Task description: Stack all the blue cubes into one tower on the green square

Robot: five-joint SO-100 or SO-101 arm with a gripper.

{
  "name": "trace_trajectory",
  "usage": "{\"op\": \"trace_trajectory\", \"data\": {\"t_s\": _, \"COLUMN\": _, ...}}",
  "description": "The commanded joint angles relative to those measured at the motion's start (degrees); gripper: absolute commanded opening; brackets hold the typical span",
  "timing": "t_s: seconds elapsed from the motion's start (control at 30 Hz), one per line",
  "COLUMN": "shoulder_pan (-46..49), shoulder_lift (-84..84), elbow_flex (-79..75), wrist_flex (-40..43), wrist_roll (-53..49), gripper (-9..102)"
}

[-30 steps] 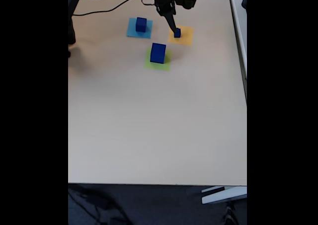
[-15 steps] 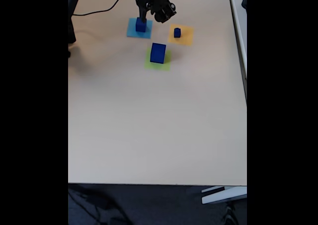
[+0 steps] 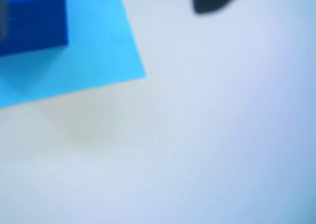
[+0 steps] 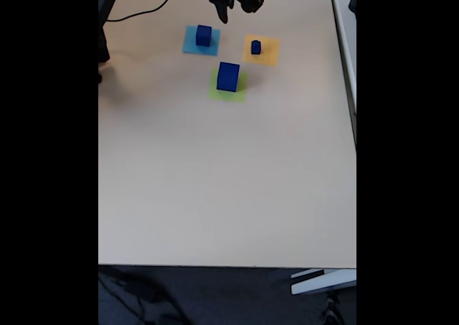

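Your gripper (image 4: 224, 13) hangs empty near the table's far edge, jaw width unclear; biggest cube (image 4: 228, 76) already on green square (image 4: 240, 92), 2 smaller cubes (image 4: 204, 35) unstacked

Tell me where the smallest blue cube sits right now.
In the fixed view the smallest blue cube sits on the orange square, right of the light-blue square and up-right of the big cube on the green square.

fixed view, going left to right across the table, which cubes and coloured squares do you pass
medium blue cube on the light-blue square → largest blue cube on the green square → smallest blue cube on the orange-yellow square
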Motion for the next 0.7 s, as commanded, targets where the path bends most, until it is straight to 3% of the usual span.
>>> {"op": "trace_trajectory", "data": {"t_s": 0.0, "shoulder_pan": -0.79, "shoulder_lift": 1.32, "elbow_flex": -2.81, "wrist_flex": -1.67, "wrist_roll": -3.16, "gripper": 50}}
{"op": "trace_trajectory", "data": {"t_s": 0.03, "shoulder_pan": -1.14, "shoulder_lift": 1.41, "elbow_flex": -2.29, "wrist_flex": -2.29, "wrist_roll": -3.52, "gripper": 59}}
{"op": "trace_trajectory", "data": {"t_s": 0.1, "shoulder_pan": -1.76, "shoulder_lift": 1.67, "elbow_flex": -0.88, "wrist_flex": -3.69, "wrist_roll": -4.13, "gripper": 63}}
{"op": "trace_trajectory", "data": {"t_s": 0.5, "shoulder_pan": -6.5, "shoulder_lift": -2.2, "elbow_flex": 1.67, "wrist_flex": -10.02, "wrist_roll": -3.69, "gripper": 57}}
{"op": "trace_trajectory", "data": {"t_s": 0.67, "shoulder_pan": -8.88, "shoulder_lift": 0.53, "elbow_flex": 11.51, "wrist_flex": -14.5, "wrist_roll": -3.08, "gripper": 55}}
